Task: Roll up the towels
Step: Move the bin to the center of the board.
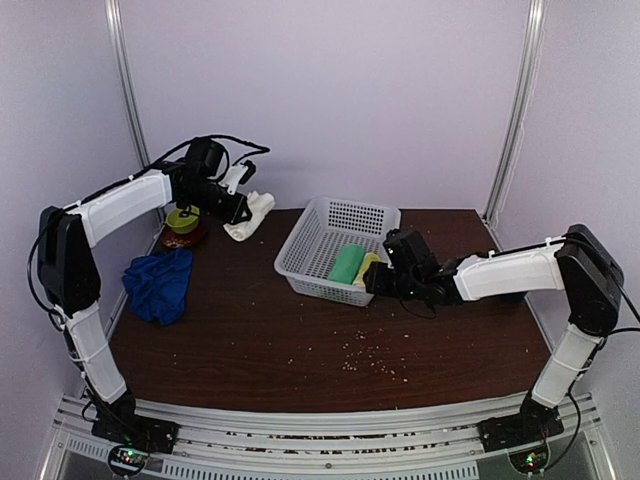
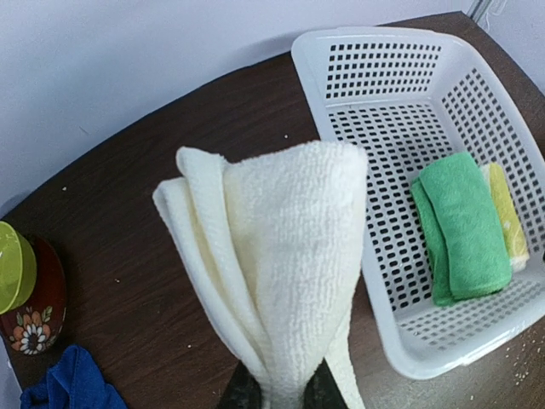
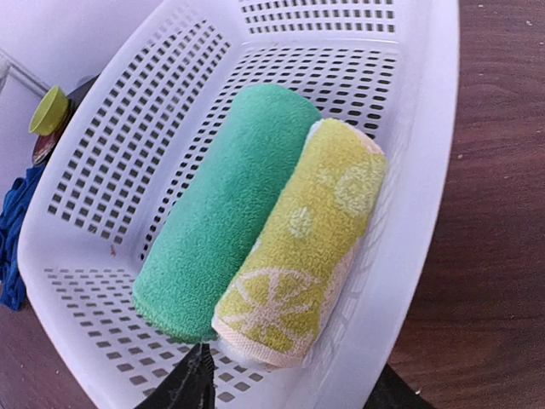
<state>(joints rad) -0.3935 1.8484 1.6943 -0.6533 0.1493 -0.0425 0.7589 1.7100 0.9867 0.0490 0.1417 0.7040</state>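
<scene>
My left gripper (image 1: 238, 208) is shut on the cream-white towel (image 1: 250, 214) at the back left. In the left wrist view that towel (image 2: 281, 264) hangs folded and bunched from the pinched jaws (image 2: 281, 394) above the table. The royal blue towel (image 1: 160, 284) lies crumpled on the table at the left; its edge (image 2: 72, 388) shows in the left wrist view. My right gripper (image 1: 375, 281) stands open at the basket's near right corner. One finger (image 3: 192, 383) is inside the basket wall and the other outside, just short of a rolled yellow lemon-print towel (image 3: 306, 247).
The white mesh basket (image 1: 310, 286) (image 2: 366, 36) (image 3: 426, 170) holds a green towel roll (image 1: 348, 263) (image 3: 230, 204) beside the yellow one (image 2: 504, 209). A green bowl on a floral dish (image 1: 183, 226) (image 2: 17, 281) stands at the back left. Crumbs (image 1: 370, 358) dot the table's front.
</scene>
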